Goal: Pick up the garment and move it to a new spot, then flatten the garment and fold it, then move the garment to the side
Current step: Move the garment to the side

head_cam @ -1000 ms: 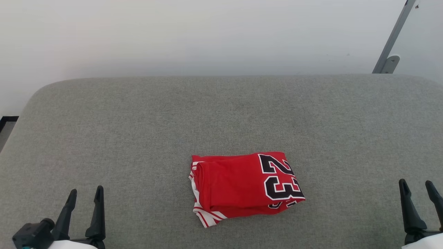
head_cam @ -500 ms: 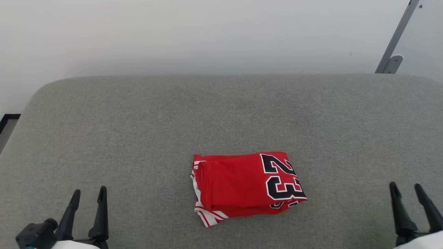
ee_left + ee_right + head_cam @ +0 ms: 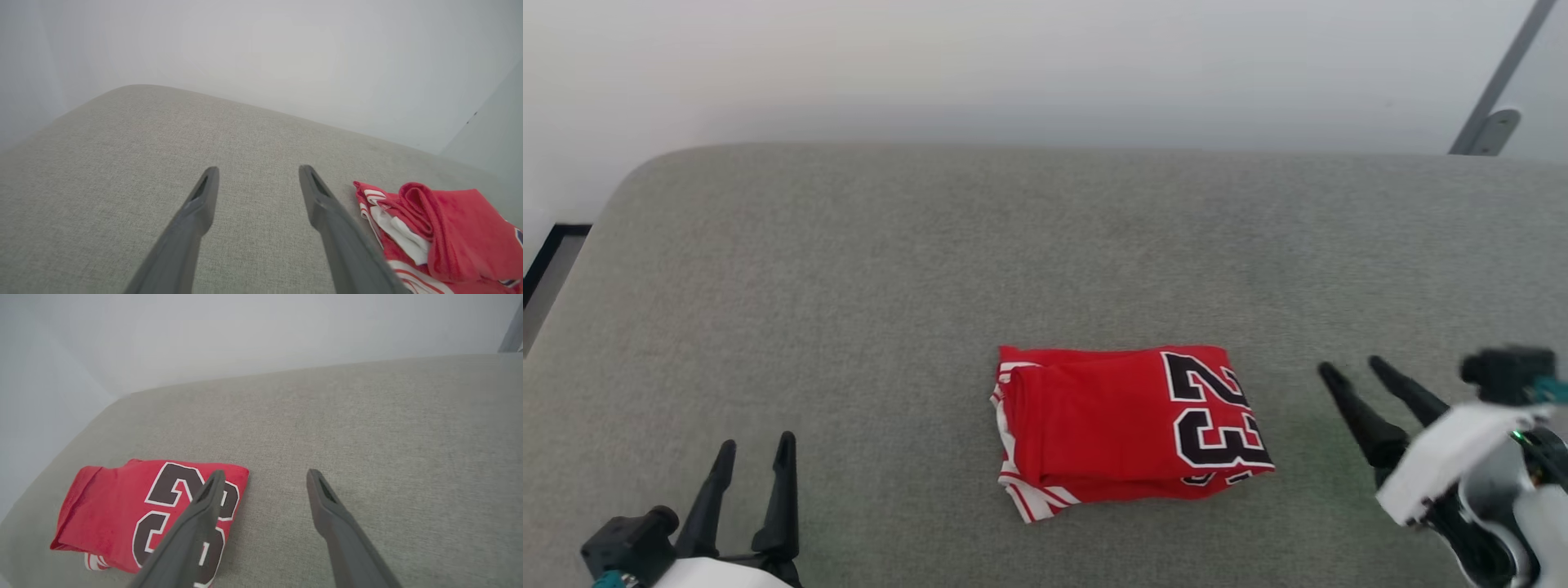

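Your folded garment (image 3: 1131,429) lies on the grey cushion (image 3: 915,278), between your two grippers.
Left gripper (image 3: 756,441) and right gripper (image 3: 1351,364) are spread wide, apart from the cloth; a metal bracket (image 3: 1490,131) stands far right.

Left tool (image 3: 756,442) and right tool (image 3: 1350,365): two long, dark, tapering fingers (image 3: 1356,412) apiece, grooved near the tips. Behind each, glossy white casing (image 3: 1445,459). Black boxy block (image 3: 1507,369) with teal edge; small green light (image 3: 1516,435) on the right.
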### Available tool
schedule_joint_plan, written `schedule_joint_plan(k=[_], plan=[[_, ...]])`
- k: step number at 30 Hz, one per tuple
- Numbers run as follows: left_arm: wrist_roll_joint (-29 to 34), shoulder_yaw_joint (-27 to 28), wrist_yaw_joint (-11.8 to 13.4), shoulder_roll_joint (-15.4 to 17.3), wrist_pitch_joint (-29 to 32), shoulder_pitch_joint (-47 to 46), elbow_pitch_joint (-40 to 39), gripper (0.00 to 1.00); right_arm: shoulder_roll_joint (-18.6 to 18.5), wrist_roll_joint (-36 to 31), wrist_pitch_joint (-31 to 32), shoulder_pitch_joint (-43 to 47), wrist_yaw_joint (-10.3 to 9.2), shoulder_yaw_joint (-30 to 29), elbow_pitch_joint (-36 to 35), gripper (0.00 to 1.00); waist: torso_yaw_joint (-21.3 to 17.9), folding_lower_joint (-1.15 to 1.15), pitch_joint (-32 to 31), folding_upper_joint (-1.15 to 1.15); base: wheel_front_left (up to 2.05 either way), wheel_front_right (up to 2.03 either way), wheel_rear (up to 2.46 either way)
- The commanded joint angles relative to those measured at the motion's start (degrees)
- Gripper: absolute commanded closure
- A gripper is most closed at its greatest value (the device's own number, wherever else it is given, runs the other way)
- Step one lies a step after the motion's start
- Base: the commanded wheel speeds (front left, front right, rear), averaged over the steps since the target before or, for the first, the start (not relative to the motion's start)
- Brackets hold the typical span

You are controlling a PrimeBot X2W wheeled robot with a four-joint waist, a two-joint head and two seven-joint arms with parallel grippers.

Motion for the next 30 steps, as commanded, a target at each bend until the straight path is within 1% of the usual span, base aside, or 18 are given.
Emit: schedule_joint_plan(k=[1, 7, 12, 16, 17, 22, 27, 30], plan=[[-0.5, -0.3, -0.2, -0.1, -0.2, -0.7, 0.2, 0.0, -0.6, 1.2, 3.0, -1.7, 0.0, 1.3, 0.1, 0.0, 0.8, 0.0, 0.8, 0.0, 0.0, 0.0, 0.0], [-1.5, -1.8, -0.2, -0.3, -0.2, -1.9, 0.9, 0.0, -2.8, 6.6, 17.9, -7.5, 0.0, 6.1, 1.0, 0.0, 3.0, 0.0, 2.5, 0.0, 0.0, 0.0, 0.0], [-1.9, -2.9, -0.2, -0.4, -0.2, -2.7, 1.7, 0.0, -4.4, 8.4, 29.4, -10.9, 0.0, 8.3, 2.2, 0.0, 5.0, 0.0, 3.5, 0.0, 0.0, 0.0, 0.0], [-2.4, -3.8, -0.2, -0.5, -0.2, -3.4, 2.3, 0.0, -4.3, 9.1, 36.9, -12.7, -0.01, 8.6, 3.3, 0.0, 6.5, 0.0, 4.1, 0.0, 0.0, 0.0, 0.0], [-2.7, -4.3, -0.2, -0.6, -0.2, -3.7, 2.5, 0.0, -3.8, 9.2, 40.5, -13.3, 0.0, 8.5, 4.3, 0.0, 7.1, 0.0, 4.3, 0.0, 0.0, 0.0, 0.0], [-3.3, -5.8, -0.2, -0.7, -0.2, -4.7, 3.0, 0.0, -2.3, 7.8, 47.5, -15.2, 0.0, 8.6, 7.2, 0.0, 8.8, 0.0, 5.0, 0.0, 0.0, 0.0, 0.0], [-3.8, -6.9, -0.2, -0.7, -0.2, -5.5, 3.6, 0.0, 1.0, 7.3, 51.9, -16.1, -0.01, 8.1, 11.4, 0.0, 10.3, 0.0, 5.7, 0.0, 0.0, 0.0, 0.0], [-4.2, -7.3, -0.2, -0.8, -0.2, -5.7, 3.9, 0.0, 3.0, 7.1, 53.1, -15.8, 0.0, 7.8, 13.3, 0.0, 11.0, 0.0, 5.8, 0.0, 0.0, 0.0, 0.0]])
